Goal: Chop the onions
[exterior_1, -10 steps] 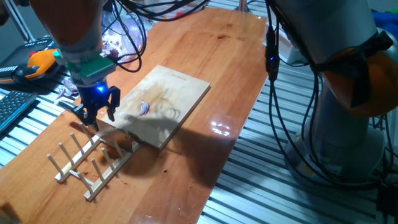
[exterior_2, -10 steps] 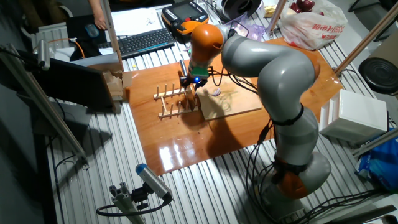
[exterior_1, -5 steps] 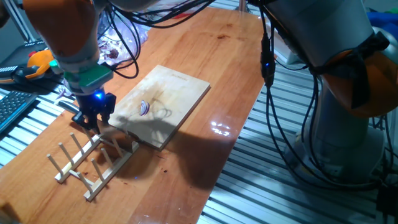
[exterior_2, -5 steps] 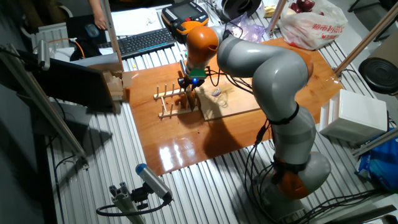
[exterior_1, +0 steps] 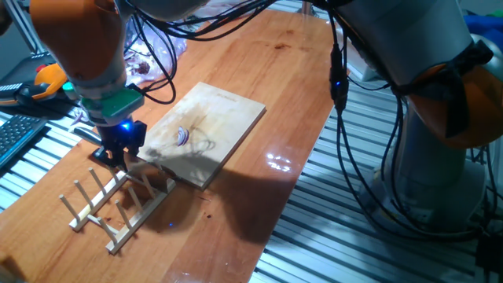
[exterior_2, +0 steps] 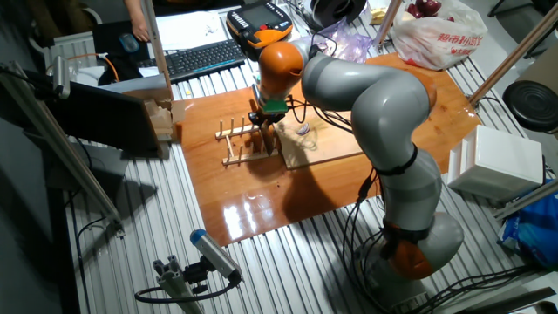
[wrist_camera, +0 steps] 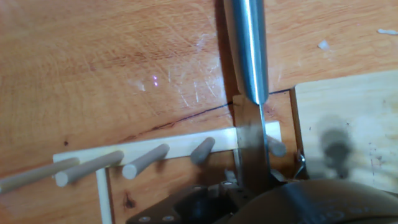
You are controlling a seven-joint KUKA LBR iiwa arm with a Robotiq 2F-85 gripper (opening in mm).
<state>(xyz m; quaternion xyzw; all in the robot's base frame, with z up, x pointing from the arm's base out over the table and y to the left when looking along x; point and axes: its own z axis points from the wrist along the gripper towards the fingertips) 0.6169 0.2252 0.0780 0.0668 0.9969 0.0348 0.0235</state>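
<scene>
The onions are a tiny purple-and-white sliver (exterior_1: pixel 182 136) lying on the wooden board (exterior_1: pixel 224 114), small in the other fixed view (exterior_2: pixel 302 129). My gripper (exterior_1: pixel 117 155) hangs left of the board, at the far end of the wooden peg rack (exterior_1: pixel 118 206), fingers still closing. In the hand view a steel knife (wrist_camera: pixel 247 50) runs from the top of the frame down between my fingers, over the rack's rail (wrist_camera: pixel 155 158). The board's corner (wrist_camera: pixel 348 112) shows on the right. In the other fixed view the gripper (exterior_2: pixel 264 127) sits between rack (exterior_2: pixel 237 144) and board (exterior_2: pixel 331 148).
Clear plastic with onion scraps (exterior_1: pixel 145 56) lies behind the gripper. An orange teach pendant (exterior_2: pixel 261 19) and a keyboard (exterior_2: pixel 200 57) sit beyond the table's end. A plastic bag (exterior_2: pixel 432 30) stands at the far corner. Cables hang over the board.
The gripper has moved a little left toward the rack's end and lower. Its fingers, spread a second ago, are now closing.
</scene>
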